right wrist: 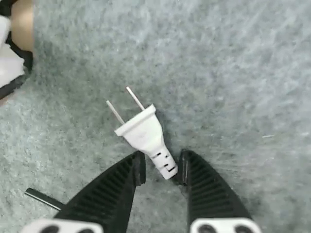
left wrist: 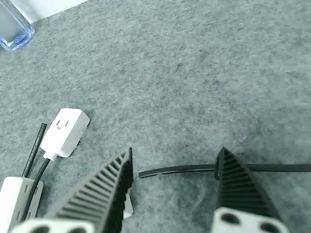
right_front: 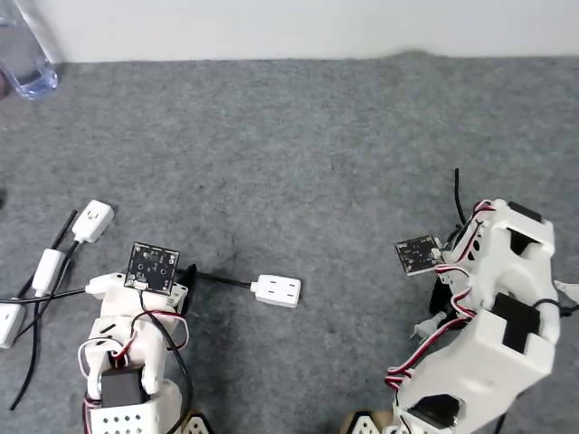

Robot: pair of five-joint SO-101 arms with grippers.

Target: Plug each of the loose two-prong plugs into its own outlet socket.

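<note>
Right fingers (right wrist: 121,184) clamped on two-prong plug (right wrist: 143,131) rear; left fingers (left wrist: 107,189) spread, straddling black cable (left wrist: 180,169); outlet socket (right_front: 276,290) at 3 o'clock

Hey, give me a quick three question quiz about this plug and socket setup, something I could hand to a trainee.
1. True or false: the right gripper has nothing between its fingers.
2. The left gripper is open. What crosses the gap between its fingers? A) a black cord B) a water bottle C) a screwdriver
3. In the high view, which white thing lies on the carpet between the left arm and the right arm?
Key: 1 false, the two-prong plug has its rear end between them. 2 A. 3 an outlet socket.
</note>
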